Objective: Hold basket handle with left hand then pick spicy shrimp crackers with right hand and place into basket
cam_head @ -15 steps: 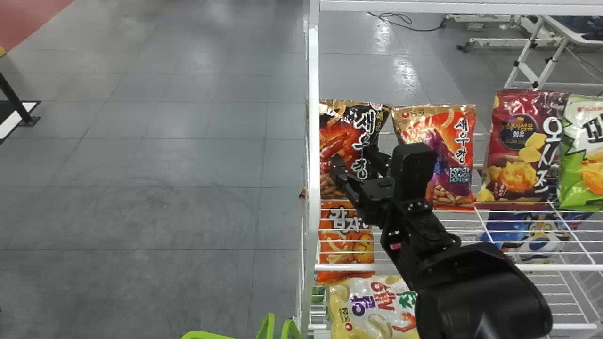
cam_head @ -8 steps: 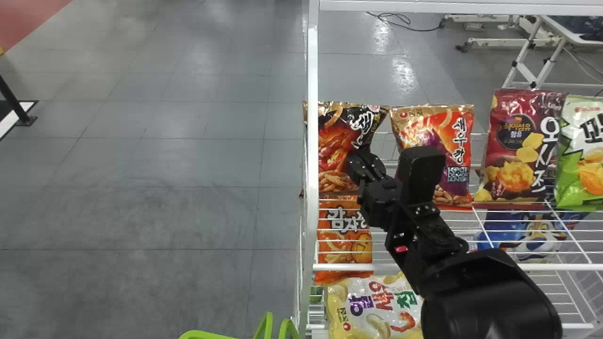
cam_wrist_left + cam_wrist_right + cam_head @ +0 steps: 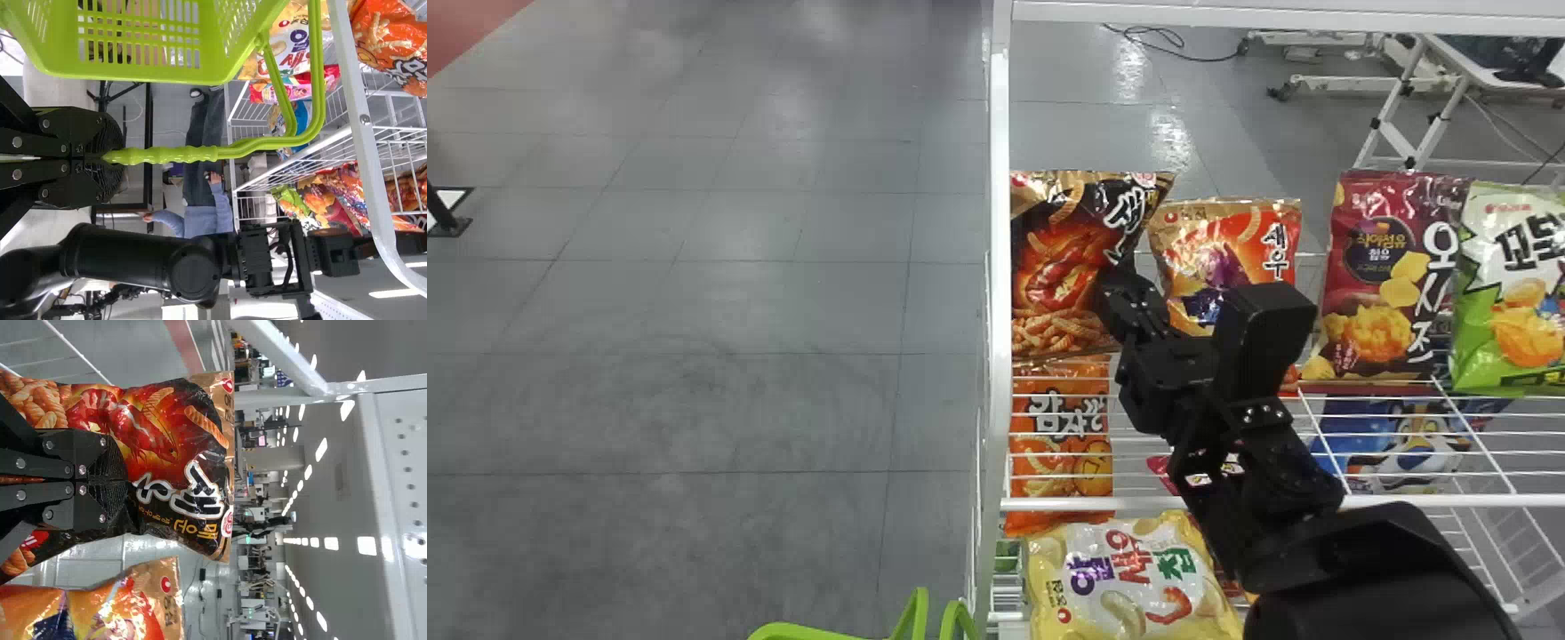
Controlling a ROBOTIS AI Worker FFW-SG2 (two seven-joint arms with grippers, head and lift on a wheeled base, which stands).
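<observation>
In the head view my right gripper (image 3: 1116, 289) is at the lower right side of the black-and-red spicy shrimp crackers (image 3: 1060, 258), just inside the rack's white left post. The right wrist view shows the right gripper (image 3: 127, 480) shut on the front of the spicy shrimp crackers bag (image 3: 153, 420), its film pinched and creased. My left gripper (image 3: 110, 158) is shut on the green basket handle (image 3: 167, 155) in the left wrist view, with the basket (image 3: 140, 67) beside it. The basket's green rim (image 3: 805, 632) shows at the head view's bottom edge.
An orange-purple snack bag (image 3: 1218, 253) stands right beside the black one, then a maroon bag (image 3: 1387, 267) and a green bag (image 3: 1516, 293). The white post (image 3: 999, 356) runs along their left. Lower shelves hold an orange bag (image 3: 1058, 444) and a yellow bag (image 3: 1129, 578).
The right gripper's fingers, spread a second ago, have closed at the bag. The black bag has risen slightly and come closer, overlapping its neighbour's edge; the head view has shifted a little.
</observation>
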